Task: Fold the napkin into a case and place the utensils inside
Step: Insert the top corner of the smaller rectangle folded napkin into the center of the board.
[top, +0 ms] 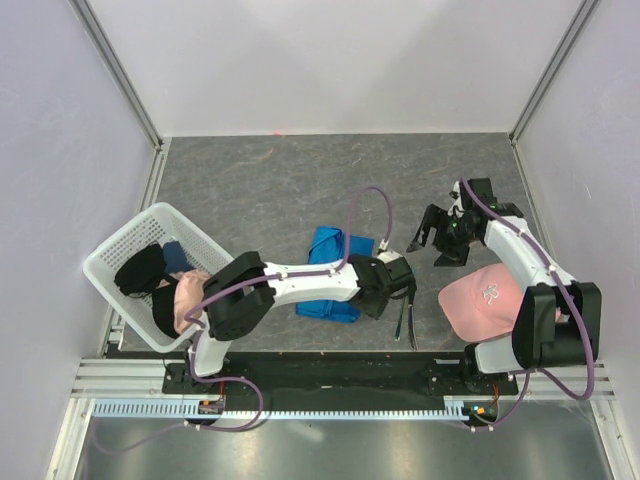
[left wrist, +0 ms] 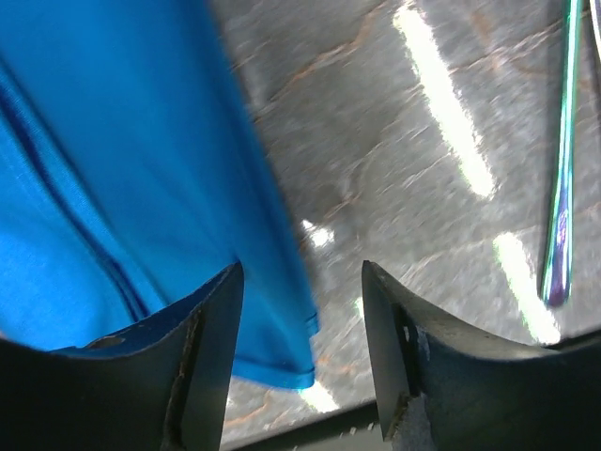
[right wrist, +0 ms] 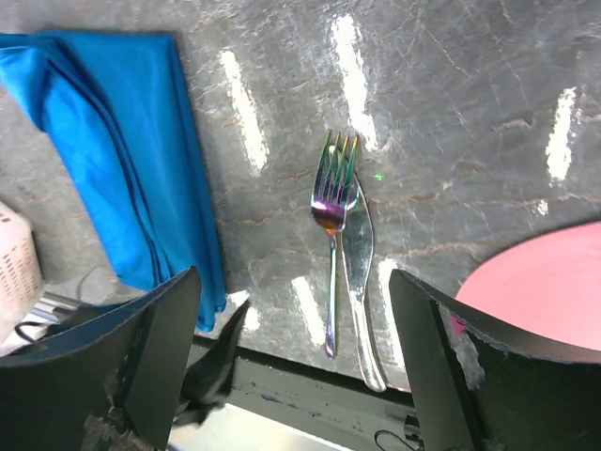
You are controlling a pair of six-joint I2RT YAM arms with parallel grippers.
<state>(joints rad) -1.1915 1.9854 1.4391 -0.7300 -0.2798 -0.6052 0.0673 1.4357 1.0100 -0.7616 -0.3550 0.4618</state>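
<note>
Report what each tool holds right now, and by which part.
Nothing is held. The left tool stands open over the edge of the napkin; the right tool hangs open above the fork and knife.

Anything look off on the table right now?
Minor only. The folded blue napkin has uneven layers that splay at one end. The fork overlaps the knife, and both lie beside the napkin, not inside it. No spill or damage visible.
</note>
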